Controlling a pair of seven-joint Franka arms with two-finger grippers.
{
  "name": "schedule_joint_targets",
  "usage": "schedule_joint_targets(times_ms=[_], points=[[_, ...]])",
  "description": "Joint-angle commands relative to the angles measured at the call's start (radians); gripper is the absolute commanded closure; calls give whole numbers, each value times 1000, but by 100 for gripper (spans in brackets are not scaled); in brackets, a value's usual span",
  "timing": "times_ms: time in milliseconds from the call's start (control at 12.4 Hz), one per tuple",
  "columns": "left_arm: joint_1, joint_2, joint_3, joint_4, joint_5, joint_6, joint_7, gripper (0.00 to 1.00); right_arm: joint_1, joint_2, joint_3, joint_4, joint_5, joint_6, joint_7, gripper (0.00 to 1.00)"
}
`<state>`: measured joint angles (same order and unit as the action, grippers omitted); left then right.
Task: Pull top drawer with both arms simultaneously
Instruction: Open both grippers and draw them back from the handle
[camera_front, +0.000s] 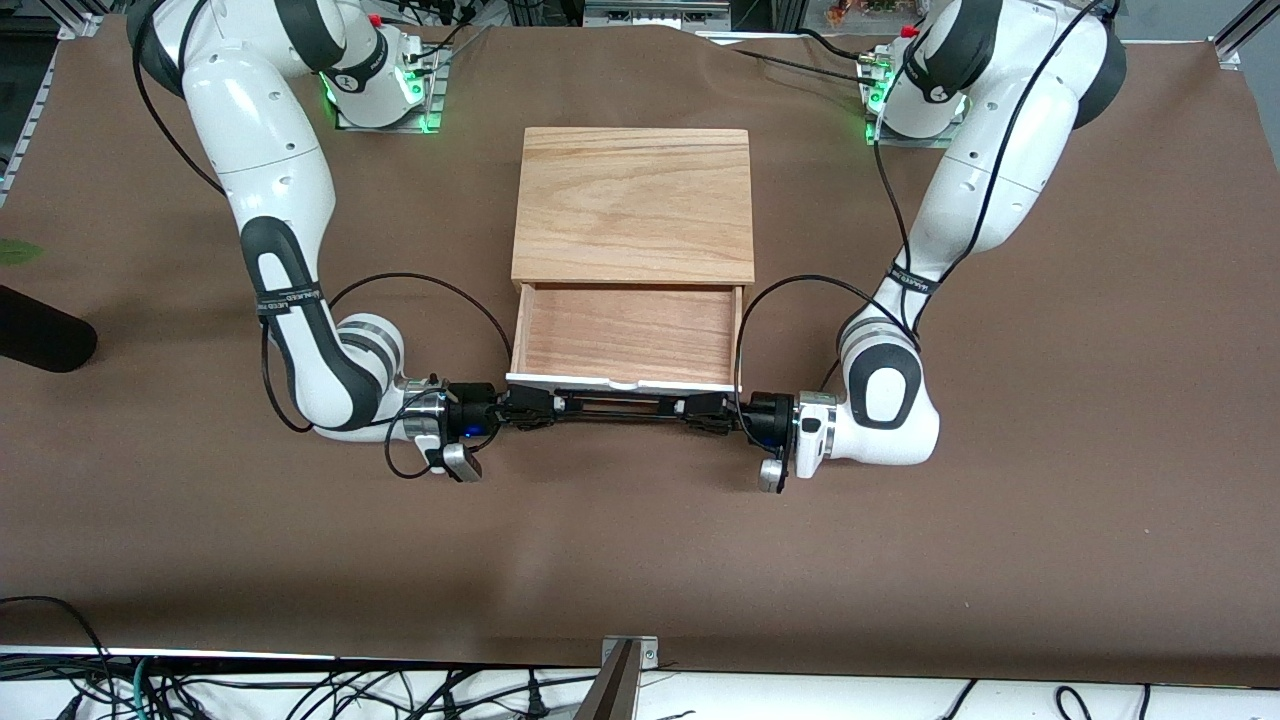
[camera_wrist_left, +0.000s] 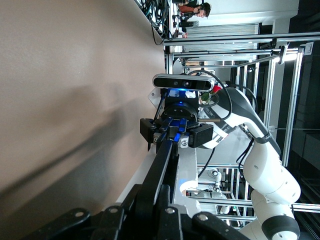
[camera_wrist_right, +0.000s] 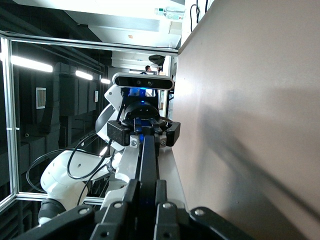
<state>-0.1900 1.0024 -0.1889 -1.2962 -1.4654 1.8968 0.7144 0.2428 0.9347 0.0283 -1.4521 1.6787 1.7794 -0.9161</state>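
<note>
The top drawer (camera_front: 625, 335) stands pulled out of the wooden box toward the front camera, its light wood bottom bare. Its white front panel (camera_front: 620, 383) carries a wide black bar handle (camera_front: 620, 406). My right gripper (camera_front: 530, 410) is shut on the handle's end toward the right arm's side. My left gripper (camera_front: 710, 412) is shut on the handle's other end. In the left wrist view my left gripper (camera_wrist_left: 159, 200) clamps the bar (camera_wrist_left: 162, 167), with the right gripper facing it farther along. In the right wrist view my right gripper (camera_wrist_right: 146, 192) clamps the bar (camera_wrist_right: 146, 160).
The oak-grain slab (camera_front: 633, 203) tops the box, farther from the front camera than the open drawer. Brown table cover (camera_front: 640, 540) lies all round. A black object (camera_front: 40, 330) lies at the table's edge at the right arm's end. Black cables loop beside both wrists.
</note>
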Motion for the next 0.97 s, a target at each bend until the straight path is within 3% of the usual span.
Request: schedule_joint_targets(times_ms=[0,81,162,243,324,405,890], points=[[-5,19,25,35,-12,44,-26,100,-26,19,-31,35,10,-6,-3,86],[-5,19,25,35,-12,44,-26,100,-26,19,-31,35,10,-6,-3,73],[-5,19,25,34,-12,44,-26,100,-25,19,-31,35,10,-6,-1,42],[-5,19,25,34,-12,44,-26,100,-25,19,-31,35,10,-6,-3,3],[-3,19,23,34,-12,44,-29,62,-25,19,-31,35,10,-8,-4,0],[-6,18,23,31,-10,44,-15,3,-25,18,-31,35,10,-6,-1,0],[0,-13,29,25,-13,44,-59,0,-20,7,-45,35,-13,38,3,0]])
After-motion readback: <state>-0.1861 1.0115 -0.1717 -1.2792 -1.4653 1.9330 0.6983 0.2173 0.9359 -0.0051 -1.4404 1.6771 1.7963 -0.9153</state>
